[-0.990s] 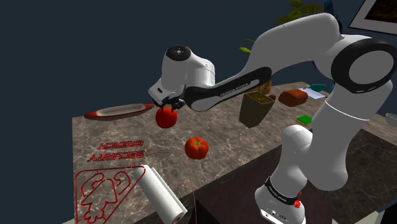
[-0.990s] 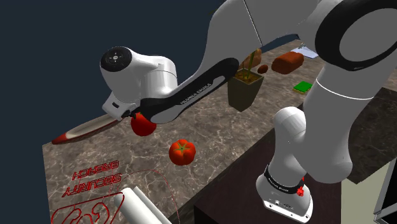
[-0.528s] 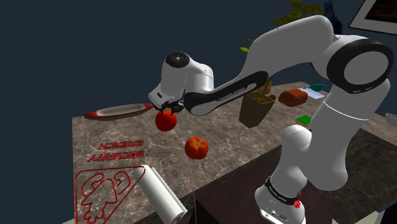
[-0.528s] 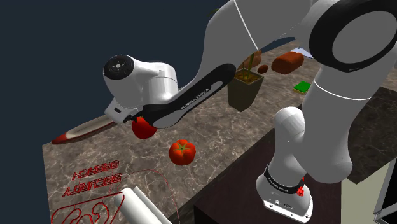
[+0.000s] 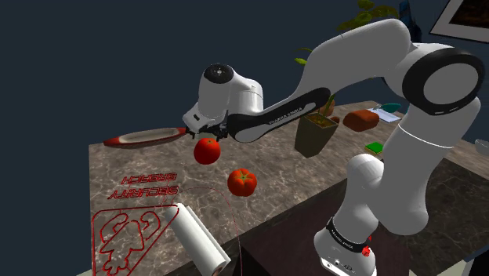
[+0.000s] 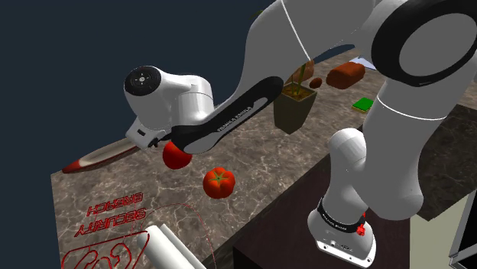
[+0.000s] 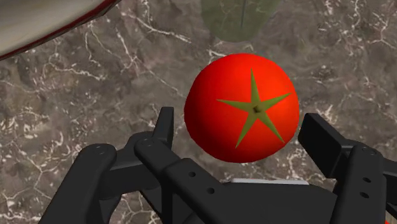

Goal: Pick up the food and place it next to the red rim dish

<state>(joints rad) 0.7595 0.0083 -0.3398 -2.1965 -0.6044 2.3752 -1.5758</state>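
Note:
A red tomato (image 5: pixel 207 150) with a green star-shaped stem sits just under my gripper (image 5: pixel 207 136), a short way from the red-rimmed dish (image 5: pixel 146 137) at the counter's far edge. In the wrist view the tomato (image 7: pixel 242 108) lies between my fingers (image 7: pixel 167 127), which stand apart with a small gap on each side; the gripper (image 7: pixel 240 118) is open and holds nothing. The dish (image 7: pixel 38 19) shows as a pale curve with a red edge. In the second exterior view the tomato (image 6: pixel 176 154) hangs partly behind the hand (image 6: pixel 162 140), with the dish (image 6: pixel 98 157) beside it.
A second tomato (image 5: pixel 242 182) lies nearer the counter's front. A dark plant pot (image 5: pixel 315 132), a brown loaf (image 5: pixel 360 119) and a green item (image 5: pixel 375 147) stand toward the shoulder view's right. A white roll (image 5: pixel 200 237) and red lettering (image 5: pixel 145 190) mark the near left.
My fingers have come apart and let go of the tomato, which has dropped slightly below them. The arm has hardly moved.

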